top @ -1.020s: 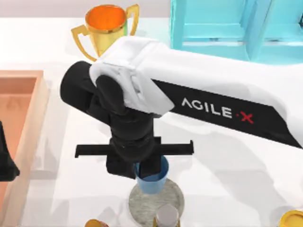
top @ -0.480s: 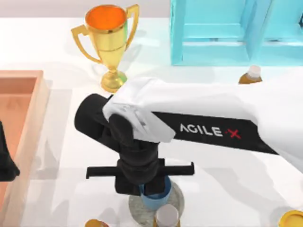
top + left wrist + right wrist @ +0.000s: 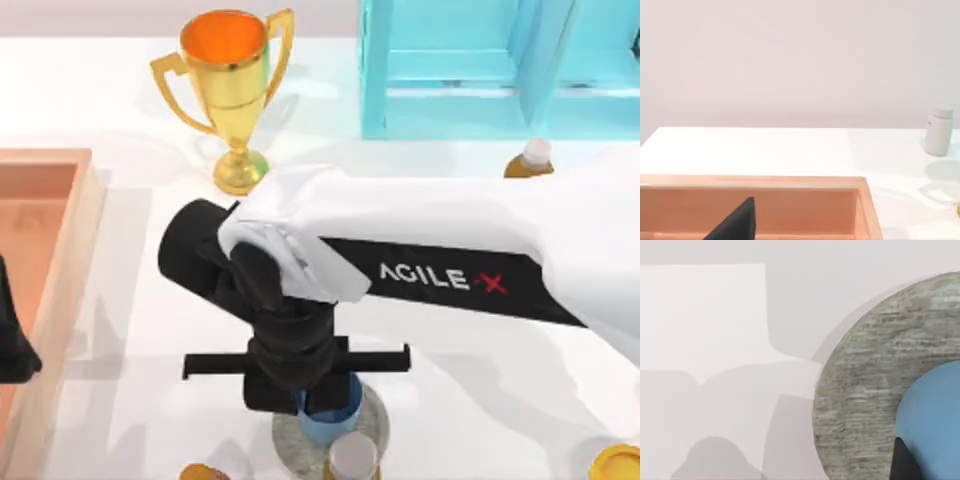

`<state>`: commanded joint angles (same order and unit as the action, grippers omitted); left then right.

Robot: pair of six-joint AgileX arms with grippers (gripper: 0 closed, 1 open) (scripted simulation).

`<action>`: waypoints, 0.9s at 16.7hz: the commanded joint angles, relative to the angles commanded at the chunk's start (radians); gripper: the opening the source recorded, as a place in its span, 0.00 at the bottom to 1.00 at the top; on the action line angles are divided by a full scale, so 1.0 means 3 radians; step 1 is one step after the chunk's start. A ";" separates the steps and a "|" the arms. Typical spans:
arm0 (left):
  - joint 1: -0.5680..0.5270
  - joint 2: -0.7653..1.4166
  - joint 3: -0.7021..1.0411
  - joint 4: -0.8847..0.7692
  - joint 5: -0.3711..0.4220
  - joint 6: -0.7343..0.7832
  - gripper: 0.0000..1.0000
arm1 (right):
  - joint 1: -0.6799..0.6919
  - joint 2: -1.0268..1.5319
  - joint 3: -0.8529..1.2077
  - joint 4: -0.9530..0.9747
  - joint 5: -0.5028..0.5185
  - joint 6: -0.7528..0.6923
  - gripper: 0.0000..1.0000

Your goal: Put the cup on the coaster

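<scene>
A white table (image 3: 120,90) is being lit evenly, soft shadows being cast across it. Behind the table, a plain pale wall (image 3: 800,60) is being shown. A turquoise cabinet (image 3: 480,60) is being seen at the table's far edge.

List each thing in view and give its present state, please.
cup: upright, over the coaster, right gripper at its rim.
coaster: flat on the table, under the cup.
trophy: upright, untouched.
bottle: upright, capped.
left gripper: parked over the tray.
</scene>
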<state>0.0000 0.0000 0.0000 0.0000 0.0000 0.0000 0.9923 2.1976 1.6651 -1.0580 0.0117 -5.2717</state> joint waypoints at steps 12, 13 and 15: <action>0.0000 0.0000 0.0000 0.0000 0.0000 0.0000 1.00 | 0.0000 0.0000 0.0000 0.0000 0.0000 0.0000 1.00; 0.0000 0.0000 0.0000 0.0000 0.0000 0.0000 1.00 | 0.0000 0.0000 0.0000 0.0000 0.0000 0.0000 1.00; 0.0000 0.0000 0.0000 0.0000 0.0000 0.0000 1.00 | 0.0000 0.0000 0.0000 0.0000 0.0000 0.0000 1.00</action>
